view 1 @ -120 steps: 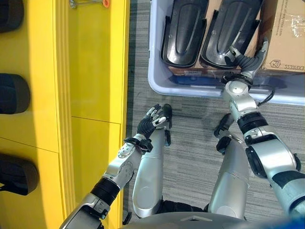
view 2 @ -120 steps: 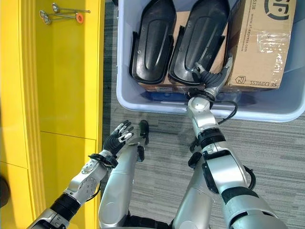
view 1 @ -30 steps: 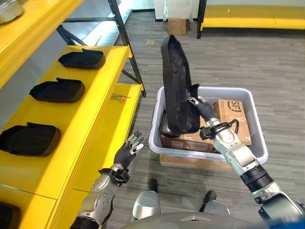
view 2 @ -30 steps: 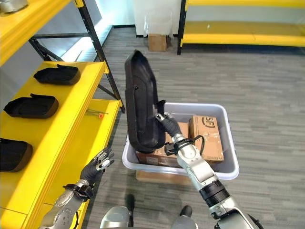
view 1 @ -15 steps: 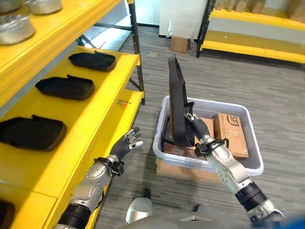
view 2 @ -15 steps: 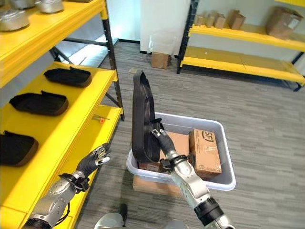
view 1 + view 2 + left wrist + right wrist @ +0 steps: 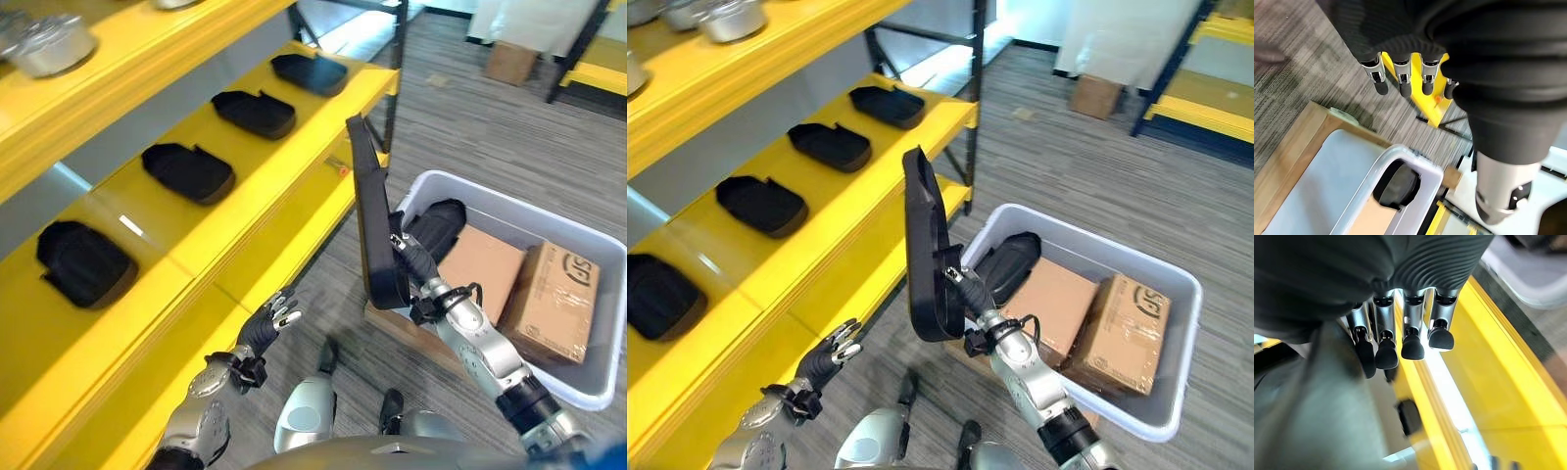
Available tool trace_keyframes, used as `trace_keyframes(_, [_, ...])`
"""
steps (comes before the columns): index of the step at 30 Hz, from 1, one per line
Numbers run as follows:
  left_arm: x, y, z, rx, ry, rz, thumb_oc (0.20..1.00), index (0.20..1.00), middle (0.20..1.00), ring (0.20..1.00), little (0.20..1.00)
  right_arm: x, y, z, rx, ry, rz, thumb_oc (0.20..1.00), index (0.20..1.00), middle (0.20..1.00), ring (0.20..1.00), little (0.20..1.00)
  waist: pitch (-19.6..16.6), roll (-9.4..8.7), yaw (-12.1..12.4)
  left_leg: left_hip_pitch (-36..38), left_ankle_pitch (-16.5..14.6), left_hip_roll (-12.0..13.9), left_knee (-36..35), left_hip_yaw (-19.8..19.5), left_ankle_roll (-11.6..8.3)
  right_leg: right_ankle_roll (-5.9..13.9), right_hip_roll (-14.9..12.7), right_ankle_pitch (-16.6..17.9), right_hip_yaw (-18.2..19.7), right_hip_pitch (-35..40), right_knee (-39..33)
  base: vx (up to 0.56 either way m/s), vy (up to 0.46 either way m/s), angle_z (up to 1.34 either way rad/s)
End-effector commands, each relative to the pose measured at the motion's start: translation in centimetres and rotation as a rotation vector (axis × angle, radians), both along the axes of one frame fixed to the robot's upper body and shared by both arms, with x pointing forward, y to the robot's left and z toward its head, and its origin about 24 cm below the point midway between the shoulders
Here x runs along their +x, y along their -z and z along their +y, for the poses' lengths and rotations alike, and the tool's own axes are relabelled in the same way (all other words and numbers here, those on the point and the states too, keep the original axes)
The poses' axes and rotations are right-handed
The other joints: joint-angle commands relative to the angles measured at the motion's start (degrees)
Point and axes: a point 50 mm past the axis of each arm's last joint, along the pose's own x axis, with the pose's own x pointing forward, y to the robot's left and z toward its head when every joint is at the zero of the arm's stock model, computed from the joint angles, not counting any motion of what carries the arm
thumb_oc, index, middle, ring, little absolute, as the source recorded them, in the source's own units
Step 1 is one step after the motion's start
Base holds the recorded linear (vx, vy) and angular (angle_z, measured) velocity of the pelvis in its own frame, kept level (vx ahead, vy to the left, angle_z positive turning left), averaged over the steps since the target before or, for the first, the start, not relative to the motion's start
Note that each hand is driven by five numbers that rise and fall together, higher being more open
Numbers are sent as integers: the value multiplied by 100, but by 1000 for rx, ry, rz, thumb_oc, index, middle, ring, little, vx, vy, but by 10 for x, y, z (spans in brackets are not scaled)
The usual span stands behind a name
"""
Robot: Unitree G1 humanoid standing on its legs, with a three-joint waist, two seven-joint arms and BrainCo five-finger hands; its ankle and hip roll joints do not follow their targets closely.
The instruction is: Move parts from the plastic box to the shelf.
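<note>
A long black moulded part (image 7: 370, 211) stands upright in the air, and my right hand (image 7: 416, 266) is shut on its lower end; its fingers (image 7: 1413, 340) curl over the part's edge in the right wrist view. The part hangs over the floor between the grey plastic box (image 7: 586, 388) and the yellow shelf (image 7: 230, 240). Another black part (image 7: 438, 225) lies in the box. Several like parts (image 7: 186, 171) rest in a row on the shelf. My left hand (image 7: 266, 328) floats open and empty low beside the shelf's front edge.
Two cardboard boxes (image 7: 555, 299) lie inside the plastic box, which sits on a wooden board (image 7: 407, 338). Round metal machine parts stand on the upper shelf. A black shelf post (image 7: 397, 59) rises at the shelf's far end.
The camera has swung toward the shelf. My right hand lifted the part out of the box and now holds it past the box's left side, nearer the shelf. The left hand stays open.
</note>
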Motion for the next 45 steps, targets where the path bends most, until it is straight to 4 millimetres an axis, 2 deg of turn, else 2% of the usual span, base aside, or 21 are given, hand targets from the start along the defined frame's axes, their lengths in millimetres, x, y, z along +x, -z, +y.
trace_keyframes(1, [16,-41,7,139,66,-272,1000,1000,1000,1000,1000,11,-58,11,112,-33,-291,200,200,200,200,200,-80,-276,-265,531,561,-107,261,-112,-170,684,-98,128,588,124,1,-70,132,31])
trace_keyframes(3, [17,-45,3,97,78,-283,1000,1000,1000,1000,1000,10,-58,8,88,-26,-305,200,200,200,200,200,-108,-296,-345,619,524,95,489,93,-190,665,-235,117,476,79,86,-105,240,47])
trace_keyframes(4, [18,-46,-1,93,81,-274,1000,1000,1000,1000,1000,9,-56,3,67,-21,-293,200,200,200,200,200,-179,-336,-507,837,636,451,969,383,-279,623,-455,78,322,17,257,-146,393,58])
trace_keyframes(6, [17,-44,-3,80,58,-259,1000,1000,1000,1000,1000,7,-53,1,59,-35,-280,200,200,200,200,200,-252,-333,-569,1011,690,591,1114,369,-329,600,-580,31,310,-98,416,-125,381,63])
trace_keyframes(8, [18,-44,-3,73,46,-259,1000,1000,1000,1000,1000,7,-52,0,56,-45,-281,200,200,200,200,200,-284,-311,-583,1099,686,578,1065,268,-334,596,-633,7,342,-160,489,-84,328,48])
trace_keyframes(9, [18,-44,-4,65,39,-258,1000,1000,1000,1000,1000,8,-52,0,58,-56,-283,200,200,200,200,200,-289,-214,-586,1206,630,543,738,317,-341,651,-672,-20,326,-192,563,-43,559,50])
trace_keyframes(10, [18,-44,-5,65,41,-253,1000,1000,1000,1000,1000,9,-53,-1,61,-60,-284,200,200,200,200,200,-294,-121,-604,1400,404,487,376,508,-364,773,-769,-97,266,-123,615,-43,635,64])
trace_keyframes(14, [20,-50,-5,214,85,-330,1000,1000,1000,1000,1000,10,-57,1,63,-55,-294,200,200,200,200,200,-288,-43,-580,1506,315,399,-77,712,-344,924,-918,10,132,-20,516,-62,412,67])
trace_keyframes(16, [20,-52,-4,205,95,-330,1000,1000,1000,1000,1000,12,-59,4,84,-65,-284,200,200,200,200,200,-254,-2,-538,1540,394,303,-259,760,-279,996,-991,192,34,21,390,-92,456,66])
trace_keyframes(19, [17,-52,2,271,113,-335,1000,1000,1000,1000,1000,8,-57,13,128,-120,-262,200,200,200,200,200,-251,-13,-426,1659,443,133,-533,732,-192,1273,-1165,535,-10,159,53,-33,519,42])
trace_keyframes(20, [15,-53,6,267,109,-333,1000,1000,1000,1000,1000,5,-57,19,152,-157,-271,200,200,200,200,200,-244,-58,-294,1712,393,85,-624,758,-189,1469,-1367,698,-141,249,-75,-38,401,27])
trace_keyframes(22, [14,-55,10,293,118,-336,1000,1000,1000,1000,1000,3,-63,26,184,-189,-292,200,200,200,200,200,-177,-126,-122,1709,327,0,-646,864,-127,1621,-1584,986,-409,336,-235,-119,378,25])
trace_keyframes(25, [12,-53,13,257,91,-314,1000,1000,1000,1000,1000,-1,-74,36,217,-227,-323,200,200,200,200,200,-100,-241,120,1657,224,-119,-649,1136,-39,1782,-1822,1449,-930,295,-377,-153,275,21])
trace_keyframes(26, [12,-53,13,257,91,-314,1000,1000,1000,1000,1000,-1,-74,36,217,-227,-323,200,200,200,200,200,-100,-241,120,1657,224,-119,-649,1136,-39,1782,-1822,1449,-930,295,-377,-92,233,-12])
trace_keyframes(27, [8,-50,11,278,113,-305,1000,1000,1000,1000,1000,-3,-72,39,232,-237,-303,200,200,200,200,200,-59,-271,165,1658,118,-279,-689,1053,129,1806,-1738,1480,-797,73,-28,-61,164,-24])
trace_keyframes(28, [7,-49,10,266,119,-287,1000,1000,1000,1000,1000,-8,-65,37,232,-220,-278,200,200,200,200,200,-80,-260,59,1610,148,-311,-694,854,195,1631,-1278,1003,-418,40,177,-63,148,2])
trace_keyframes(30, [6,-47,10,262,117,-281,1000,1000,1000,1000,1000,-11,-61,35,224,-219,-274,200,200,200,200,200,-103,-288,-6,1576,167,-326,-693,792,223,1502,-934,694,-255,36,280,-5,-48,56])
trace_keyframes(32, [6,-46,7,253,114,-276,1000,1000,1000,1000,1000,-13,-56,31,210,-219,-270,200,200,200,200,200,-96,-333,-138,1516,170,-417,-674,624,204,1203,-272,177,70,8,398,-64,-108,42])
trace_keyframes(33, [9,-48,4,250,119,-283,1000,1000,1000,1000,1000,-13,-57,29,204,-218,-276,200,200,200,200,200,-76,-330,-182,1372,263,-432,-620,589,186,1027,-3,126,129,-71,357,-135,-131,26])
trace_keyframes(37, [13,-48,0,221,123,-289,1000,1000,1000,1000,1000,-9,-53,24,165,-221,-287,200,200,200,200,200,-20,-411,-211,1243,245,-597,-471,322,141,954,100,433,352,89,-336,-111,-204,37])
trace_keyframes(45, [11,-46,-1,200,99,-290,1000,1000,1000,1000,1000,-16,-43,16,-32,-288,-311,200,200,200,200,200,-7,-213,-413,1053,397,-666,-553,203,7,947,117,562,585,20,-679,-99,-79,-2])
